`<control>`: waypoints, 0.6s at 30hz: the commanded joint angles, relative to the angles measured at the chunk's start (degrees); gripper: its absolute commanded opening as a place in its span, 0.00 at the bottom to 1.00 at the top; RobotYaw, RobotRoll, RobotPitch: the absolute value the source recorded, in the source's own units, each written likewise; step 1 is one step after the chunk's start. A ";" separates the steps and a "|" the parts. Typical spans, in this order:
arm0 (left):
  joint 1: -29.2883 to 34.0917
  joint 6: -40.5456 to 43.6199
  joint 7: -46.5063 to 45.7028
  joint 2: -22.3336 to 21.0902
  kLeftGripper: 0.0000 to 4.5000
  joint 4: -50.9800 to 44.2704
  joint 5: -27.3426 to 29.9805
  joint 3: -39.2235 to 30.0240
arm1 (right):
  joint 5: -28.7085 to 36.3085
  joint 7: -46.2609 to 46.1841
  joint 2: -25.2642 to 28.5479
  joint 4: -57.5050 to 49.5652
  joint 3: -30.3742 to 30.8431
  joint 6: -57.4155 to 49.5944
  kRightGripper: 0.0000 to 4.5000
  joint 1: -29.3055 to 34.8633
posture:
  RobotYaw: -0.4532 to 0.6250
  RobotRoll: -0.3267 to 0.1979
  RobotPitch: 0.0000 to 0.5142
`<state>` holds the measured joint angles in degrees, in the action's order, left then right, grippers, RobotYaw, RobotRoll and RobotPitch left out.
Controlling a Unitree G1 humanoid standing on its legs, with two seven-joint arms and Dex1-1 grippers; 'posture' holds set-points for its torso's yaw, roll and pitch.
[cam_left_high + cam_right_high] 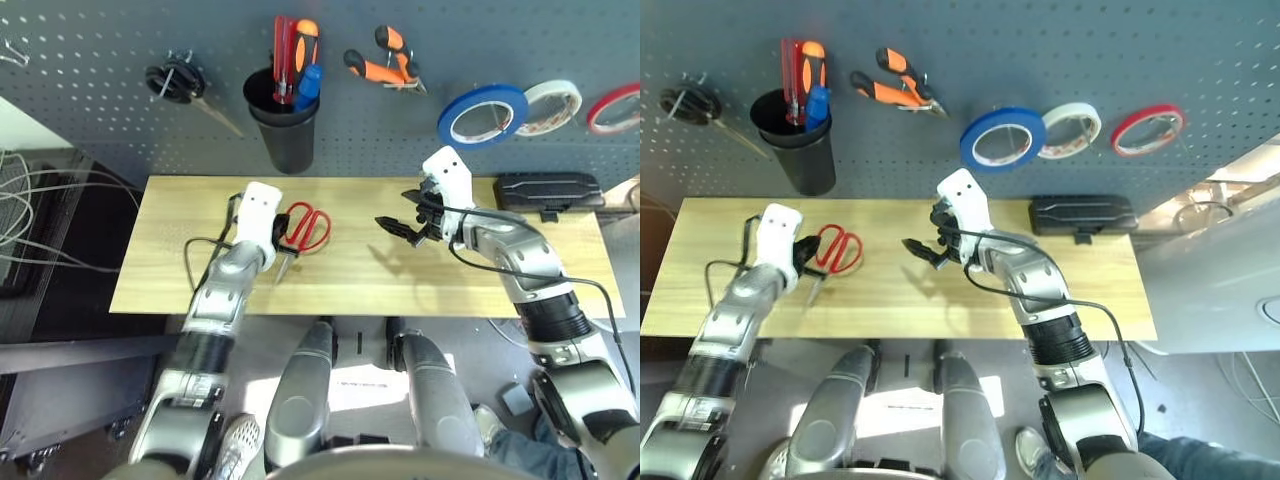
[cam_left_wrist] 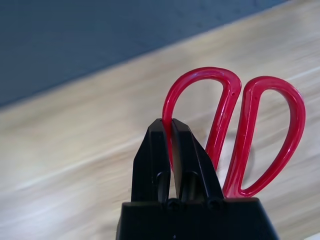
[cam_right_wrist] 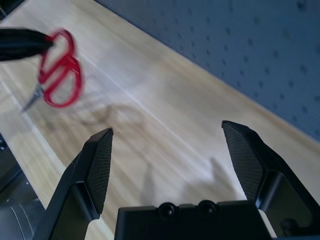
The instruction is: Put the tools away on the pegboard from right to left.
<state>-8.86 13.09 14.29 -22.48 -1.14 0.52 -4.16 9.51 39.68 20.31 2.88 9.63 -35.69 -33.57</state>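
red-handled scissors in left hand, blades toward robot.

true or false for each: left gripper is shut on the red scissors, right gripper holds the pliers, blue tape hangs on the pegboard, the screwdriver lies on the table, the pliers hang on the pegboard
1. The left gripper is shut on the red scissors. True.
2. The right gripper holds the pliers. False: its jaws stand open and empty.
3. The blue tape hangs on the pegboard. True.
4. The screwdriver lies on the table. False: it stands in the black cup.
5. The pliers hang on the pegboard. True.
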 commanded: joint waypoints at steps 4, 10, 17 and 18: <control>5.56 -17.28 0.22 -2.84 0.01 -1.62 -0.33 -4.98 | 1.75 1.95 -1.29 0.68 -0.10 3.56 1.00 -1.26 | 0.58 0.62 0.68; 4.24 -27.59 -3.71 -2.65 0.01 -3.38 0.17 -9.85 | 3.88 3.79 -2.47 0.13 -0.95 6.56 1.00 -3.29 | 0.58 0.62 0.69; -1.37 -32.32 -7.27 -2.80 0.01 -4.70 0.81 -14.23 | 4.76 4.36 -2.94 -0.12 -1.37 8.26 1.00 -4.25 | 0.58 0.62 0.69; -2.32 -32.14 -7.89 -2.78 0.01 -4.53 1.10 -14.94 | 4.82 4.32 -3.01 -0.15 -1.42 8.40 1.00 -4.31 | 0.58 0.62 0.69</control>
<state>-11.20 -18.70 7.57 -25.41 -5.62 0.70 -17.41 13.51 43.44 17.60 3.29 8.35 -27.90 -38.09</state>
